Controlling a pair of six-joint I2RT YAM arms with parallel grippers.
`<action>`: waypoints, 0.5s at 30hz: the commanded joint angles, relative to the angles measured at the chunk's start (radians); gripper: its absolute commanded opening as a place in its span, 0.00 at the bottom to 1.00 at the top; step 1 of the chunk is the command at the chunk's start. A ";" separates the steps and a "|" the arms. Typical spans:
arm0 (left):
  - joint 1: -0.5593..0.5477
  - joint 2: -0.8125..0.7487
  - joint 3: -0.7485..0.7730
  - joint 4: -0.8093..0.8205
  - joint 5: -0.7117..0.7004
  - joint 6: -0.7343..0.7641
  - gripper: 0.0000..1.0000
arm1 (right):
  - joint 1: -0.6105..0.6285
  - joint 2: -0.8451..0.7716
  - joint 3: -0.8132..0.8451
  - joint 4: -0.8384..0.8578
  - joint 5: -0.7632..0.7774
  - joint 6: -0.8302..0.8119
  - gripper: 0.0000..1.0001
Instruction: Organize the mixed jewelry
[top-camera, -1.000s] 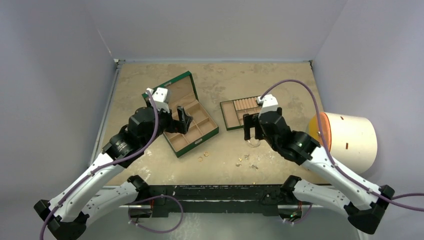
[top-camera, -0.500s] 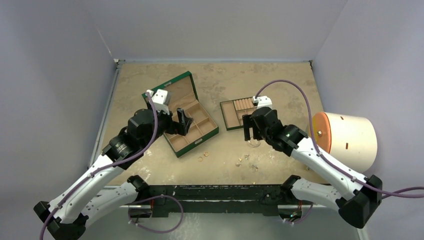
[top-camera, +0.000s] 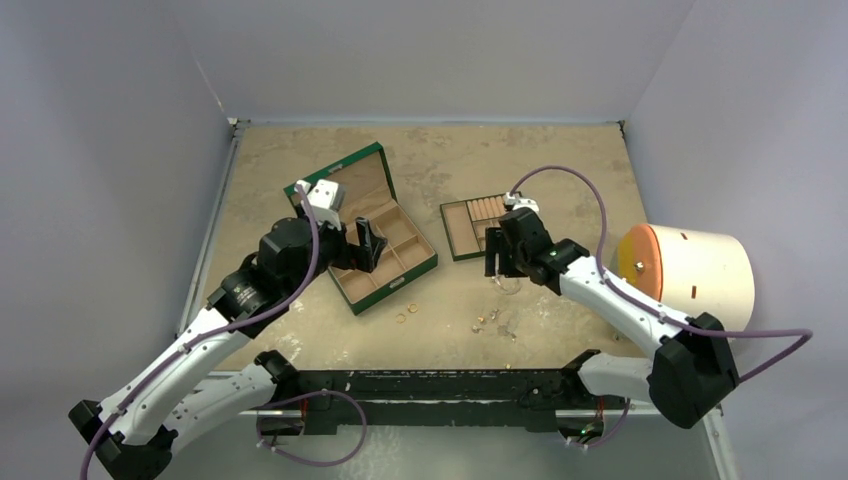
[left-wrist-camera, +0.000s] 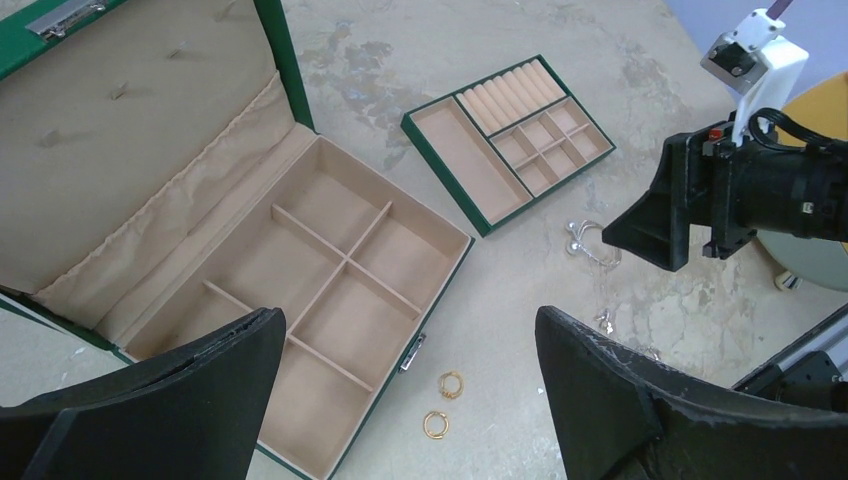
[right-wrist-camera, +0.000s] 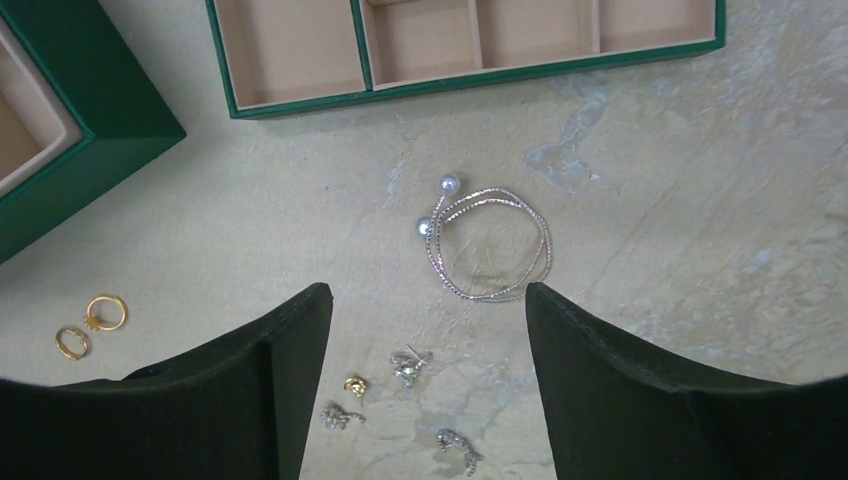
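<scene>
The mixed jewelry lies loose on the table in front of the boxes. Two gold rings (left-wrist-camera: 449, 384) lie by the green box's front corner and also show in the right wrist view (right-wrist-camera: 105, 312). A silver wire hoop (right-wrist-camera: 487, 245) with two pearl ends lies just beyond my right gripper (right-wrist-camera: 428, 300), which is open and empty above it. Several small studs (right-wrist-camera: 410, 367) lie between its fingers. My left gripper (left-wrist-camera: 408, 330) is open and empty, hovering over the green box (top-camera: 375, 235) near its front edge. The tan compartment tray (top-camera: 470, 225) holds no jewelry that I can see.
A white cylinder with an orange face (top-camera: 690, 280) lies at the table's right edge. The green box's lid (left-wrist-camera: 120, 120) stands open at the back left. The right arm (left-wrist-camera: 760, 185) shows in the left wrist view. Grey walls enclose the table.
My right arm has lowered its gripper toward the table, over the wire hoop. My left arm has barely moved.
</scene>
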 joint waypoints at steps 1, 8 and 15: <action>-0.004 0.002 0.001 0.027 -0.011 0.016 0.96 | -0.014 0.034 -0.019 0.077 -0.012 0.079 0.72; -0.004 0.007 0.004 0.021 -0.010 0.021 0.96 | -0.017 0.098 -0.051 0.118 -0.011 0.154 0.63; -0.005 0.009 0.002 0.021 -0.003 0.023 0.96 | -0.018 0.158 -0.065 0.151 -0.003 0.202 0.60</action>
